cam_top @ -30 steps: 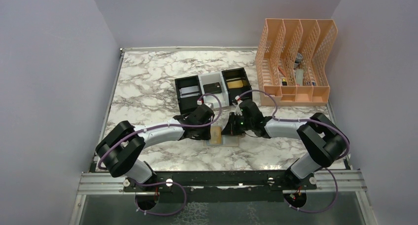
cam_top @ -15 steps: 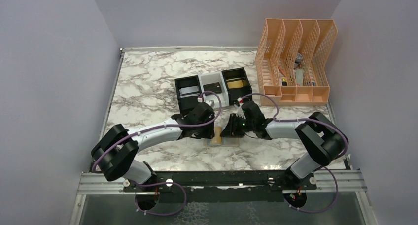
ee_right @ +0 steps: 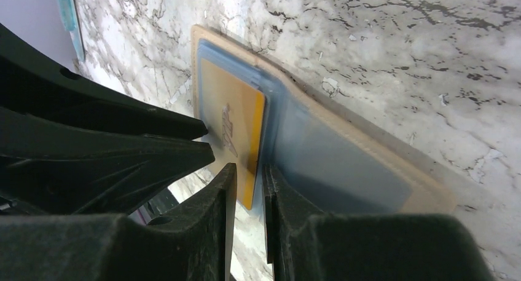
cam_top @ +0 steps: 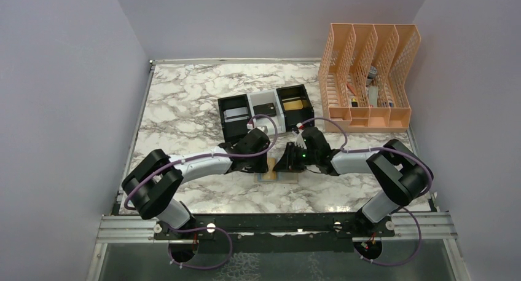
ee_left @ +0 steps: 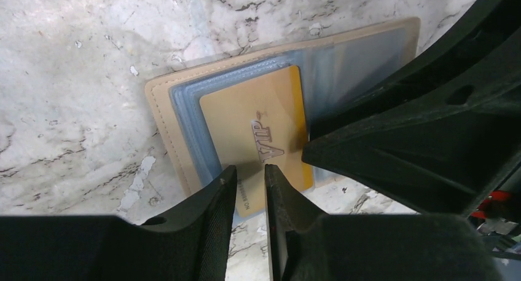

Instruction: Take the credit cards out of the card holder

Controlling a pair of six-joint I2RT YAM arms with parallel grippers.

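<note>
The gold card (ee_left: pixel 258 130) pokes out of the card holder (ee_left: pixel 163 109) on the counter (ee_left: pixel 74 78). The left gripper (ee_left: pixel 249 182) and right gripper (ee_right: pixel 249 182) are a bit apart; a pull might drag the card holder too.

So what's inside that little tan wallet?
A gold card marked VIP sticks partly out of one clear pocket. The other pocket looks empty; anything beneath the card is hidden.
</note>
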